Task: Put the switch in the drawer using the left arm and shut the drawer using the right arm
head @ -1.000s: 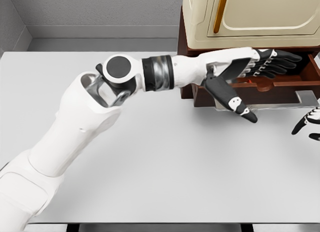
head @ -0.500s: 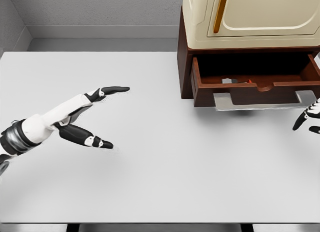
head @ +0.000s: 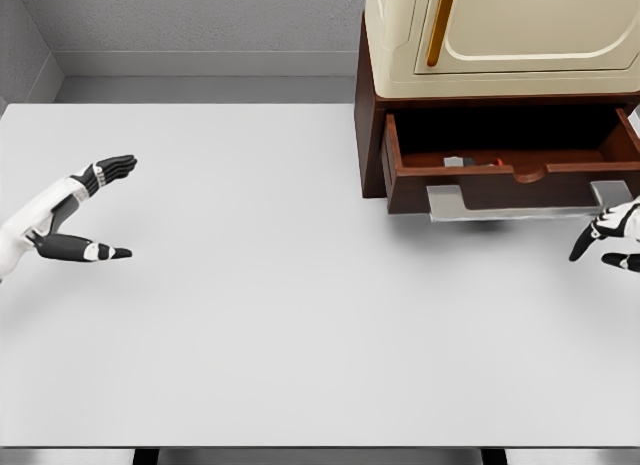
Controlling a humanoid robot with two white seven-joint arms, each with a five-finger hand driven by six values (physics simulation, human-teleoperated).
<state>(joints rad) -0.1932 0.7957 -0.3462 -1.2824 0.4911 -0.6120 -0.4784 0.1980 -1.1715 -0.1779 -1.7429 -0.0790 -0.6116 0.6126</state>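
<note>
The switch [head: 458,162] lies inside the open drawer [head: 500,170], on its floor toward the left half, a small grey piece with a spot of red just to its right. Only its top shows above the drawer's front panel, so its exact shape is hard to make out. The drawer is dark red-brown wood and stands pulled out from the base of a cabinet [head: 372,135] of the same wood. Its front panel has a shallow curved notch in the upper edge, and a flat grey metal handle [head: 520,203] runs along below the front, with a raised tab at each end.

On top of the wooden base sits a cream-coloured unit [head: 400,45] with a panelled door and a vertical amber handle [head: 434,30].

The right hand [head: 605,240] shows at the picture's right edge, just below and beside the right end of the grey handle. Only a few dark fingers with white joints are in view, slightly bent and pointing down-left, grasping nothing; whether they touch the handle cannot be told.

The left hand [head: 80,210] is far off at the left edge, well apart from the drawer, above the white surface [head: 300,305]. Its fingers are extended and relaxed, the thumb spread below them, and it is empty.
</note>
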